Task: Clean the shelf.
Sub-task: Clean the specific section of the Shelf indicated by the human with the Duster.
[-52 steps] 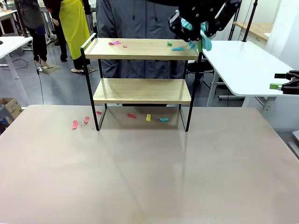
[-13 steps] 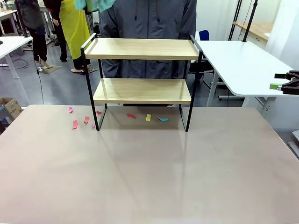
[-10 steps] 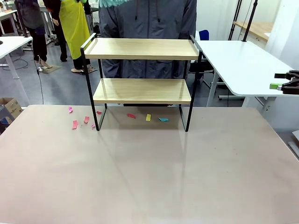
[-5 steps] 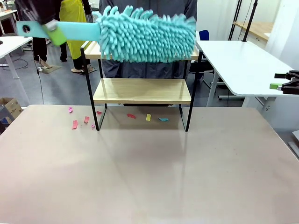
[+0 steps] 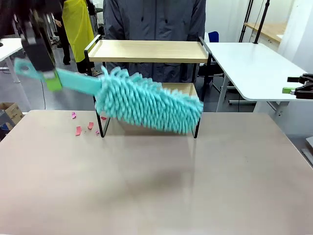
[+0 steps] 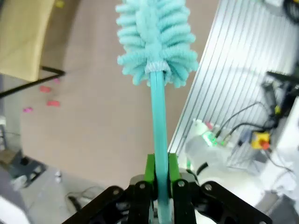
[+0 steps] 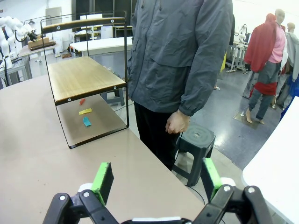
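Under both pincers, a wide beige counter (image 5: pixel 156 196), matt with a faint sheen. Around it a workroom: grey floor, a white table (image 5: pixel 254 68) off to the side, a person (image 5: pixel 154 19) in a grey jacket standing at the counter's far edge.

Ahead of the left pincer (image 5: pixel 50 81), on the counter's far part, the shelf (image 5: pixel 146 51): two pale wooden boards in a thin black frame.

Pinched between the left pincer's green pads, the flat handle of a fluffy turquoise duster (image 5: pixel 146 105). Head tilted down and away from that pincer, in front of the shelf's lower board and clear of the counter.

Spread wide and holding nothing, the right pincer (image 7: pixel 156 179), above the counter with the shelf well ahead of it.

Smallest, paper scraps on the counter: pink scraps (image 5: pixel 78 130) by the shelf leg nearest the left pincer, and red, yellow and blue scraps (image 7: pixel 85 112) under the shelf.
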`<state>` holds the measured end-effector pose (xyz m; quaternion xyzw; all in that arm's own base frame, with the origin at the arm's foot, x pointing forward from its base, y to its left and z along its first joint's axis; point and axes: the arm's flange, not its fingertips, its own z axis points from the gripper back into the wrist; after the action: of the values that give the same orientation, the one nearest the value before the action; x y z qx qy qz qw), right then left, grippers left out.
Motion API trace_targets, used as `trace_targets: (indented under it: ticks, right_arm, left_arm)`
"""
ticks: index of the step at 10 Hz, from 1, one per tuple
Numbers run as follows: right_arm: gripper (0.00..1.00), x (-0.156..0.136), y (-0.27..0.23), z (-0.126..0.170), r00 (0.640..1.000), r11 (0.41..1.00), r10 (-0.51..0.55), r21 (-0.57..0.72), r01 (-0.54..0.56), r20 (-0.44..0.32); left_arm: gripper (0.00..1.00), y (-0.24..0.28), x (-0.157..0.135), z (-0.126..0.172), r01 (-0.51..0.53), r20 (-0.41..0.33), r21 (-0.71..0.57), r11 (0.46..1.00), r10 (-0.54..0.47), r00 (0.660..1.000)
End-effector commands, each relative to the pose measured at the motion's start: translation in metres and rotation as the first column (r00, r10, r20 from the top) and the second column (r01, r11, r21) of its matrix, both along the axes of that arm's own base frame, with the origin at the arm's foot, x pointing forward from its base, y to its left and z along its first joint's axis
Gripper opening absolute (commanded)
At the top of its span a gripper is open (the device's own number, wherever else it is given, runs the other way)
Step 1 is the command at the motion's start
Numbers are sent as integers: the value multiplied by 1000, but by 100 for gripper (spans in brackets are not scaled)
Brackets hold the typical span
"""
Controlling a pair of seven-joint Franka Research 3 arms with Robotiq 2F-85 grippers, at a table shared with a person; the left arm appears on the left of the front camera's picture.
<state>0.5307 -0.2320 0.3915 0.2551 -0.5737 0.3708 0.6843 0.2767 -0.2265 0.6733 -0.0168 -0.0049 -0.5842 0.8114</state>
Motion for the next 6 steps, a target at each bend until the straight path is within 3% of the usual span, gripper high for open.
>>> trace_targets:
  ticks: [1, 4, 6]
  right_arm:
    - [100, 2, 2, 5, 1000, 1000, -15, -15, 15, -15]
    - [100, 2, 2, 5, 1000, 1000, -15, -15, 15, -15]
    - [100, 2, 2, 5, 1000, 1000, -15, -15, 15, -15]
  left_arm:
    - [13, 0, -1, -41, 95, 7, 45, 994, -95, 995]
    - [13, 9, -13, -103, 83, -53, 37, 996, -80, 995]
    - [13, 26, -14, -111, 44, -54, 41, 998, -42, 998]
